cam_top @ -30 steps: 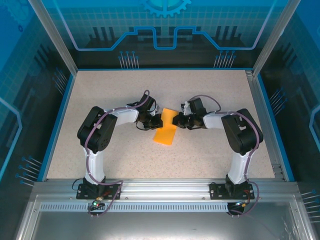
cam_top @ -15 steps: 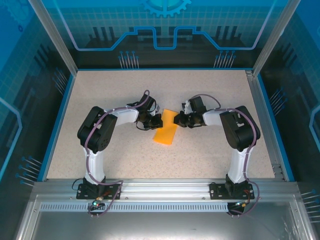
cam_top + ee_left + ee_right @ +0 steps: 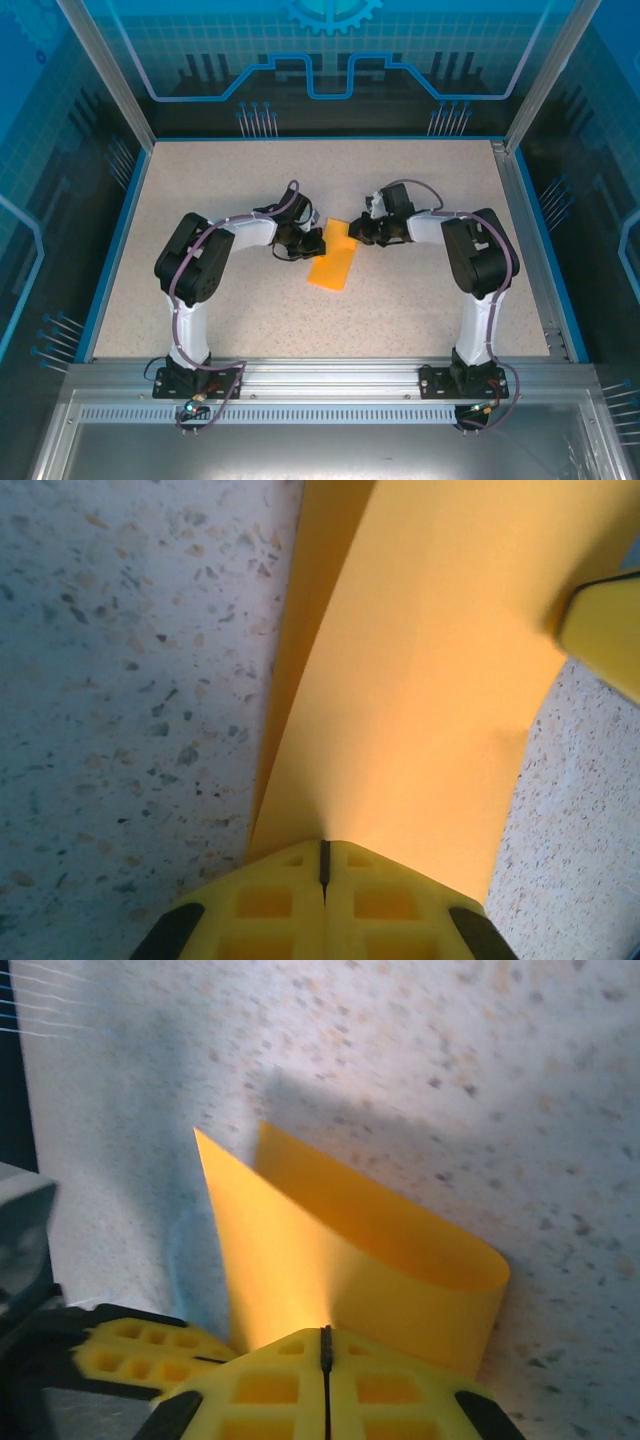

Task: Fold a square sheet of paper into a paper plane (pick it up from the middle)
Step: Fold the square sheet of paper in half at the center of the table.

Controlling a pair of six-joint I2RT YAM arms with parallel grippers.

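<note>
The square sheet of paper [image 3: 334, 262] is orange-yellow and bent over on itself, a narrow strip at the middle of the table. My left gripper [image 3: 322, 241] is shut on its left edge, and in the left wrist view the paper [image 3: 420, 680] rises straight out of the closed yellow jaws [image 3: 323, 852]. My right gripper [image 3: 352, 232] is shut on the upper right edge. From the right wrist camera the paper [image 3: 350, 1240] curls in a loop from the closed gripper [image 3: 325, 1338], one corner pointing up. The left gripper's yellow fingers [image 3: 140, 1355] show at lower left.
The speckled table [image 3: 230, 180] is walled by a blue rim [image 3: 115, 250] on the left and a metal rail [image 3: 530, 240] on the right. Both arm bases sit on the near aluminium beam [image 3: 330, 375].
The right gripper has shifted slightly back along the paper's far edge, its wrist turning. The left arm and the paper's near end have stayed put.
</note>
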